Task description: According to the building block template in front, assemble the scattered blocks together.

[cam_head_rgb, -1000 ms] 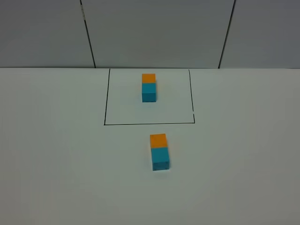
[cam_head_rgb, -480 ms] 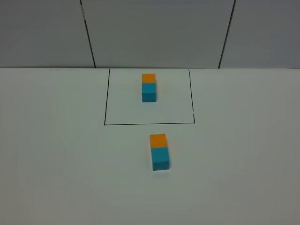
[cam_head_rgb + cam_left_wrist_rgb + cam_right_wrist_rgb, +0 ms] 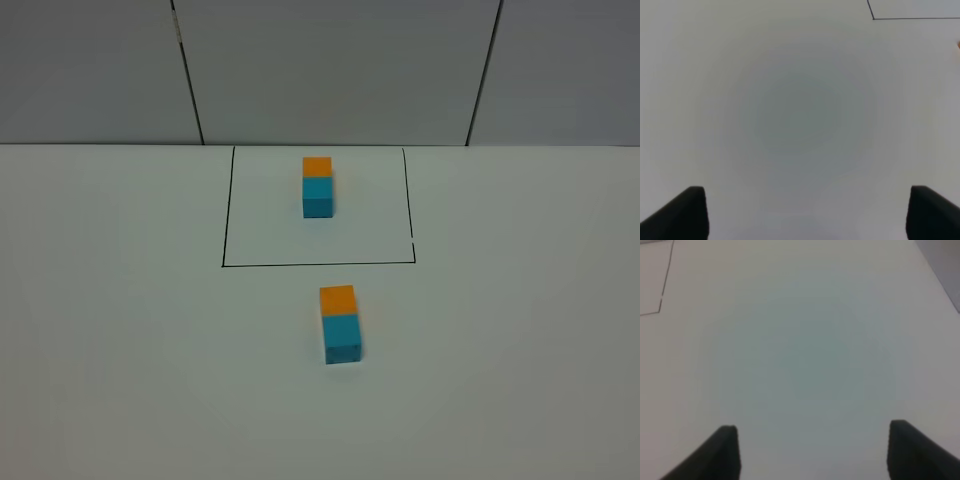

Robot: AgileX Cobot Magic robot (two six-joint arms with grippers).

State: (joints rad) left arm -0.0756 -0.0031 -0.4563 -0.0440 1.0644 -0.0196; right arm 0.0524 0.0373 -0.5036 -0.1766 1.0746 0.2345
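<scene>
On the white table (image 3: 120, 330), seen from the high camera, a thin black rectangle outline (image 3: 226, 210) is drawn toward the far edge, just in front of the grey wall panels (image 3: 330, 70). Inside it sits the building block template (image 3: 318, 186): 1 orange cube at the far end and 1 teal-blue cube at the near end, touching in a row. Just outside the outline's near line lie the scattered blocks, an orange cube (image 3: 337, 299) and a teal-blue cube (image 3: 342, 338). These 2 also touch face to face, orange farther and teal nearer, in the same order as the template, with the row turned very slightly. Neither arm shows in this view.

In the left wrist view, the left gripper (image 3: 805, 212) hangs over bare table with its 2 dark fingers (image 3: 682, 212) spread wide apart and nothing between them. A corner of the black outline shows at the edge of the picture, and a sliver of orange appears at the border, too small to identify for certain.

In the right wrist view, the right gripper (image 3: 812, 452) is likewise over bare table, its fingers (image 3: 912, 450) standing apart with only white surface in the gap. A corner of the black outline lies well away from the fingers, and a strip of grey wall shows at the opposite corner of the picture.
</scene>
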